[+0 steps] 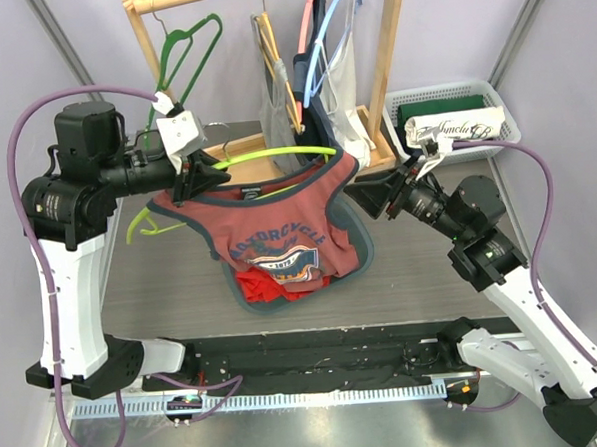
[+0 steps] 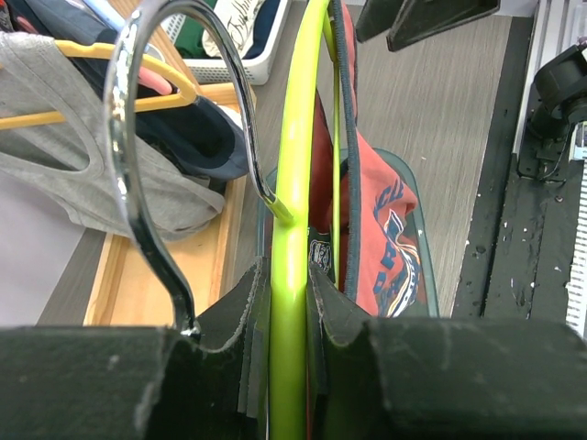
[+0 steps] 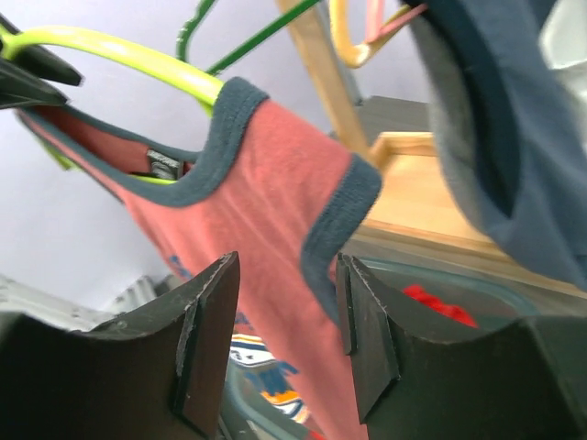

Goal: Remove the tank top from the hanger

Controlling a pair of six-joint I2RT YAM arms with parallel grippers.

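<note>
Plainly, tank top (image 1: 268,213) on lime hanger (image 1: 275,152) reads "MOTORCYCLE".

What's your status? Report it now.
Left end effector shut on lime hanger. Right end effector open at strap. Tank top on hanger. Hanging clothes close behind.

Top view bright, even, diffuse; soft faint shadows on table (image 1: 421,272). Left wrist view: glare streaks on chrome hook (image 2: 122,156), hanger (image 2: 290,183) sharp mid-frame, near fingers (image 2: 229,316) dark, blurred. Right wrist view: fingers (image 3: 206,335) out of focus, navy garment (image 3: 500,137) at right edge smeared, wall (image 3: 55,229) pale, washed out.
</note>
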